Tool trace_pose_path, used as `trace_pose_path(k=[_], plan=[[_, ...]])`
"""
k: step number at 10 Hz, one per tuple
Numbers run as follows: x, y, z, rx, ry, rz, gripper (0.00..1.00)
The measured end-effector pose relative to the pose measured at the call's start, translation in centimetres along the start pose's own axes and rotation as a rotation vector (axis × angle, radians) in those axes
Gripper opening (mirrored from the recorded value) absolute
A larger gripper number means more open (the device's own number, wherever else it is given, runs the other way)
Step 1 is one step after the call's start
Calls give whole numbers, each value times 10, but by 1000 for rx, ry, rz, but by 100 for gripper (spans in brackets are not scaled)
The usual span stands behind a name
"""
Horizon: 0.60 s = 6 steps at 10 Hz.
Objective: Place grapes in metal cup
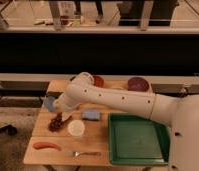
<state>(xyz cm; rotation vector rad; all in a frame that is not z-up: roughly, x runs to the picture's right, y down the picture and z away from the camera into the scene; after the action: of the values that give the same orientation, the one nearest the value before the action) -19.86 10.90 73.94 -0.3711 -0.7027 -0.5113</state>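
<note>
The grapes (55, 122), a dark red-purple bunch, lie on the wooden table (40, 156) at the left, beside the white cup (76, 128). My gripper (66, 118) is at the end of the white arm (113, 100), well above the table and right at the upper right edge of the grapes. The arm's bulk covers most of the gripper. The metal cup does not show; the arm hides the back left of the table.
An orange-red sausage (46, 146) and a fork (87, 153) lie near the front edge. A blue sponge (91, 115) is mid-table and a blue object (49, 103) at the left. A green tray (138, 140) is at the right. Red (98, 81) and purple (138, 83) bowls stand at the back.
</note>
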Motion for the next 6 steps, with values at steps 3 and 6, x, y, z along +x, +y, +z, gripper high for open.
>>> trace_pose_path(k=[3,6], plan=[[0,1,5,-15,-13,0,80],[-3,1,15,-42,-18,19,80]])
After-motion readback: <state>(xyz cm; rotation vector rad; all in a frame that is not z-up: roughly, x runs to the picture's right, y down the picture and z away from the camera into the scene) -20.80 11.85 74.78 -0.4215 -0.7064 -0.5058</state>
